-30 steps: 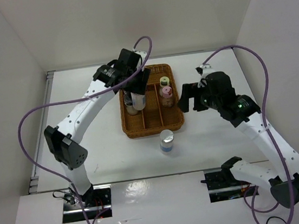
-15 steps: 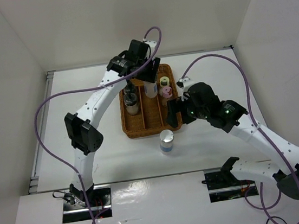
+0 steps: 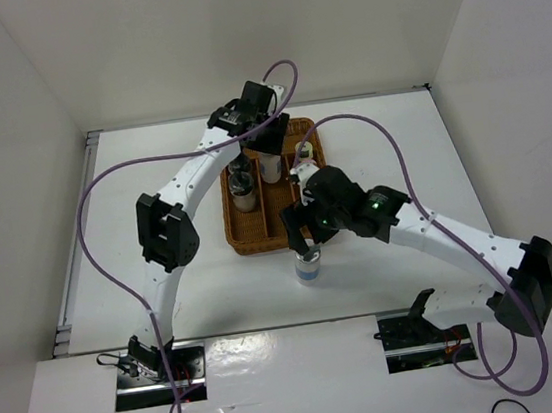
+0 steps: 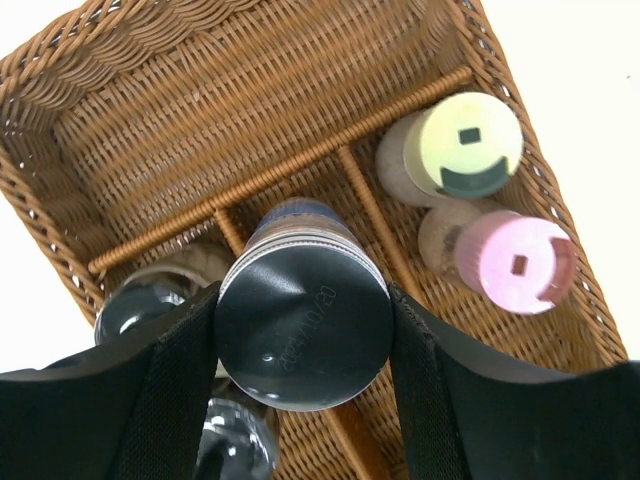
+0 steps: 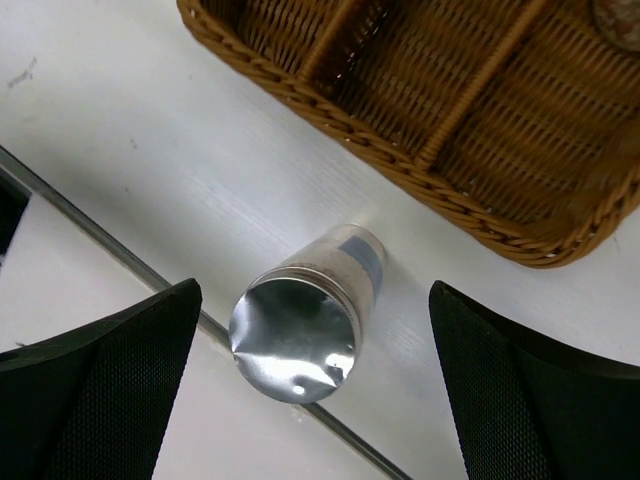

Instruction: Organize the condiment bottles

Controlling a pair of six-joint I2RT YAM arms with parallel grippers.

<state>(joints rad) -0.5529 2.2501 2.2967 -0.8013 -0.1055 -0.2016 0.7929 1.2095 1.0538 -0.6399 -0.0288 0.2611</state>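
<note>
My left gripper [image 4: 303,335] is shut on a black-topped condiment bottle [image 4: 303,318], which hangs over the middle compartment of the wicker tray [image 4: 60,60]. From above, that gripper [image 3: 267,153] and its bottle [image 3: 271,171] are at the tray's far end. Yellow-green-lidded [image 4: 468,145] and pink-lidded [image 4: 515,262] bottles stand in the right compartment. Two dark-topped bottles [image 4: 150,310] stand in the left one [image 3: 243,190]. A silver-lidded bottle with a blue label [image 5: 295,340] stands on the table in front of the tray [image 3: 308,263]. My right gripper [image 5: 315,385] is open above it, a finger on either side.
The tray [image 3: 234,237] sits mid-table, its near rim [image 5: 450,205] close to the silver bottle. White walls enclose the table on the left, back and right. A metal seam [image 5: 90,215] runs across the table's near edge. Purple cables loop over both arms.
My right arm swung left and nearer, from beside the tray's right rim to above the silver bottle. My left gripper carried its bottle to the right and further back over the tray.
</note>
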